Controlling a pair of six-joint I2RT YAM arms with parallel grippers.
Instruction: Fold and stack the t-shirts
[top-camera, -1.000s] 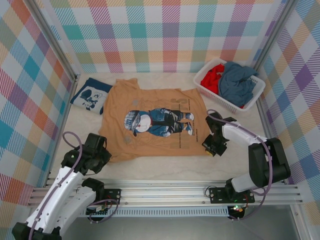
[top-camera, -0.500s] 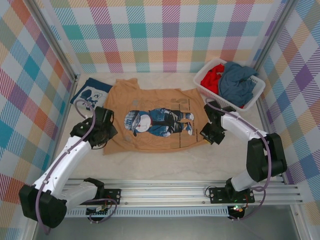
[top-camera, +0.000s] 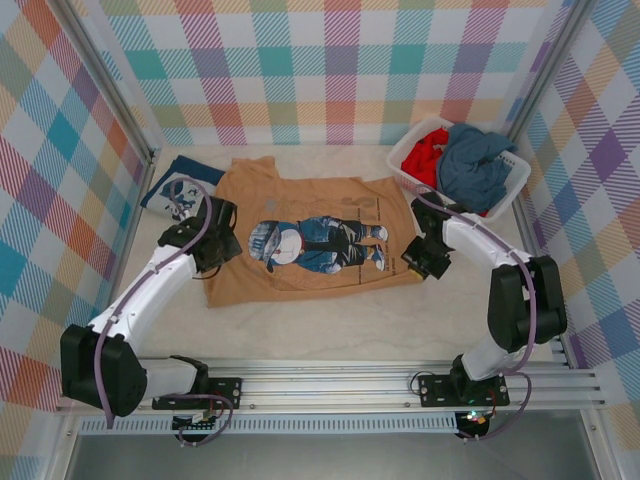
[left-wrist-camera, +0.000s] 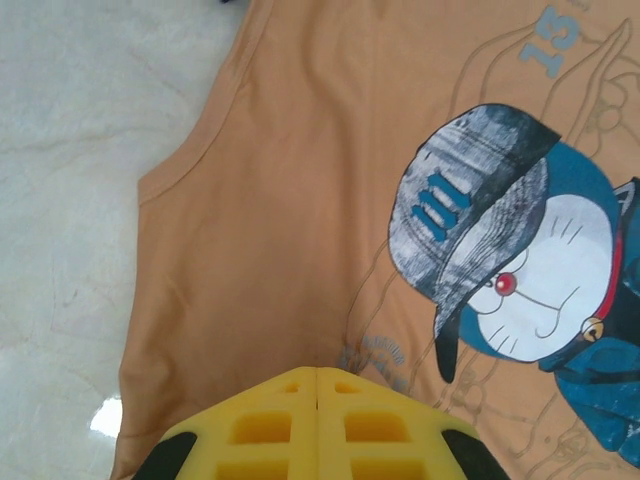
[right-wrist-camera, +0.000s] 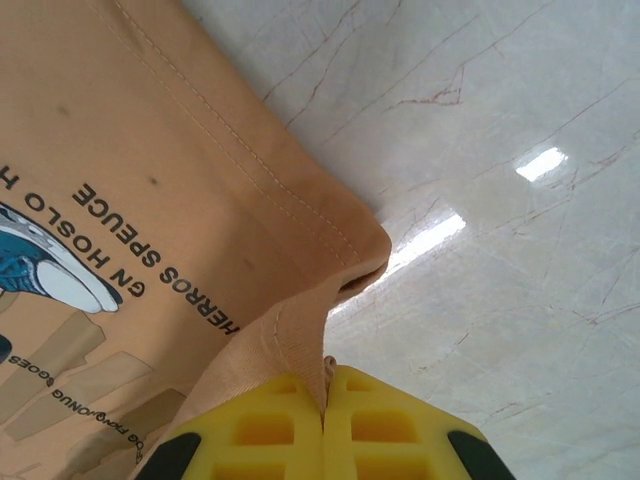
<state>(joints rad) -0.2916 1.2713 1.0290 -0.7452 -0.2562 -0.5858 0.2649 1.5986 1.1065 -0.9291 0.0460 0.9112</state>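
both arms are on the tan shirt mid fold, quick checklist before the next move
1. Right gripper shut on the tan t-shirt at its hem corner: ok.
2. Left gripper shut on the tan fabric: ok.
3. Both grippers roughly level across the shirt in the top view: ok.
4. Held edge flat: the right corner is bunched and doubled at the fingers: not ok.
5. Navy t-shirt free of the tan shirt's left edge: cannot tell.

Robot lab cell: plaid backdrop walls (top-camera: 340, 60), aluminium frame (top-camera: 107, 80), marble-look tabletop (top-camera: 330, 325).
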